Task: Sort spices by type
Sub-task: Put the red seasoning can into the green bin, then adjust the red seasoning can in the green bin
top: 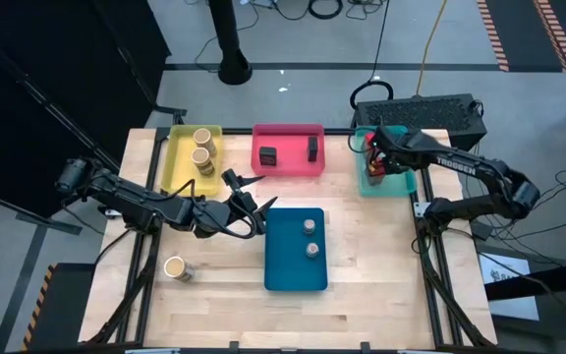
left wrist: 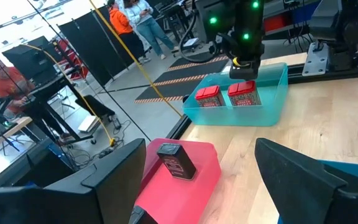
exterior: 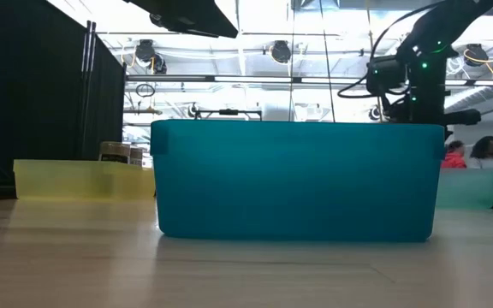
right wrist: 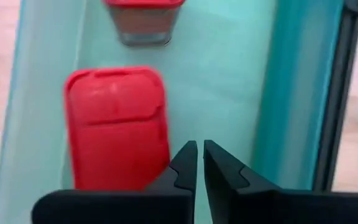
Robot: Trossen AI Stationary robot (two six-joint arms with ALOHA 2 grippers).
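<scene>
My left gripper [top: 252,197] [left wrist: 216,186] hangs open and empty between the pink tray [top: 288,169] and the blue tray [top: 295,273]. My right gripper [right wrist: 199,160] [left wrist: 243,67] is shut and hovers over the teal tray [top: 369,185], just above two red boxes [left wrist: 209,96] [left wrist: 243,94] that stand on its floor. One red box [right wrist: 117,124] shows beside the fingers. Two tan jars [top: 202,138] [top: 201,157] stand in the yellow tray [top: 177,162]. Two dark boxes [top: 268,155] [top: 312,147] sit in the pink tray, and two grey round jars [top: 310,226] [top: 312,250] in the blue tray. A third tan jar [top: 175,267] stands alone on the table.
The blue tray [exterior: 298,180] fills the low view's front, with the yellow tray [exterior: 75,180] to one side and the teal tray [exterior: 469,188] to the other. A black case [top: 421,108] lies behind the teal tray. Bare wood lies along the near edge [top: 362,320]. People stand in the room beyond.
</scene>
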